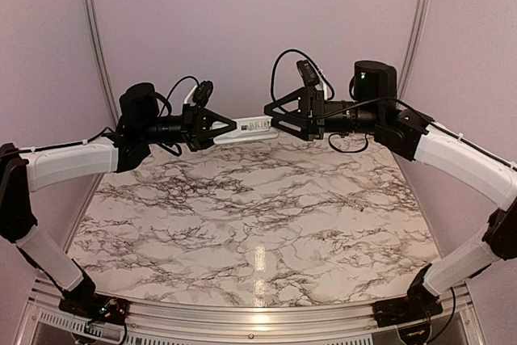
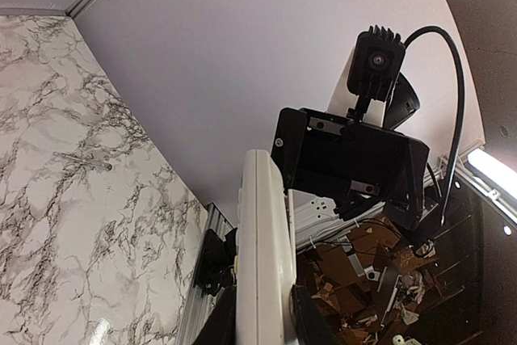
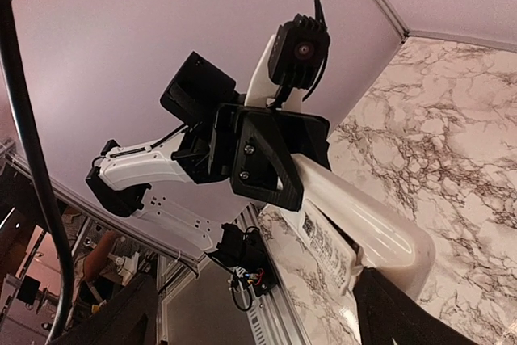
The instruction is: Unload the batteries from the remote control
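Note:
The white remote control hangs level in mid-air over the back of the marble table, between the two arms. My left gripper is shut on its left end; in the left wrist view the remote runs up from between the dark fingers of that gripper. My right gripper is at the remote's other end. In the right wrist view its jaws stand wide apart around that end, with one finger beside it and the other well clear. A printed panel faces the front. The batteries are hidden.
A pale wall rises behind the table, with metal frame posts at both sides. An aluminium rail runs along the near edge by the arm bases. A thin grey sliver lies on the marble; what it is I cannot tell.

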You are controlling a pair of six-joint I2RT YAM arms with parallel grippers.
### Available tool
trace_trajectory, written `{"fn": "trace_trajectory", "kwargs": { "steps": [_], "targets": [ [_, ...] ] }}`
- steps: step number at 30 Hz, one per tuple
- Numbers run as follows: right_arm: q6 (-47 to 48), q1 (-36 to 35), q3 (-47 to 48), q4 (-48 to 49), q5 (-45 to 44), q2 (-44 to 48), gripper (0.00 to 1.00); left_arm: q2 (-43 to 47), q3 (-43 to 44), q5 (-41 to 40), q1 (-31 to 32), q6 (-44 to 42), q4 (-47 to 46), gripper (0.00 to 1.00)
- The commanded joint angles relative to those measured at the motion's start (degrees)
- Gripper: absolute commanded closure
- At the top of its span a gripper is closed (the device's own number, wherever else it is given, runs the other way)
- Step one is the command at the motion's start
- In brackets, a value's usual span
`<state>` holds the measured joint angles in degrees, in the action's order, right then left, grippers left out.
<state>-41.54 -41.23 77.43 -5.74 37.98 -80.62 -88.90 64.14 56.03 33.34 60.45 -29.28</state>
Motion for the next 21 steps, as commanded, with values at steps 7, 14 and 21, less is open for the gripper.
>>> {"fn": "trace_trajectory", "kwargs": {
  "steps": [7, 14, 21],
  "targets": [
    [-3.4, 3.1, -4.2, 2.0, 4.0, 3.2, 0.17, -0.1, 2.6, 0.8, 0.3, -2.2, -3.3, 1.0],
    [-0.2, 3.1, -0.4, -2.7, -1.0, 2.9, 0.2, 0.1, 3.6, -2.6, 0.3, -6.2, 3.7, 1.0],
    [7.8, 2.2, 7.2, -17.3, -18.1, 1.8, 0.2, 0.4, 6.9, -12.9, 0.3, -13.3, 22.8, 1.0]
  ]
}}
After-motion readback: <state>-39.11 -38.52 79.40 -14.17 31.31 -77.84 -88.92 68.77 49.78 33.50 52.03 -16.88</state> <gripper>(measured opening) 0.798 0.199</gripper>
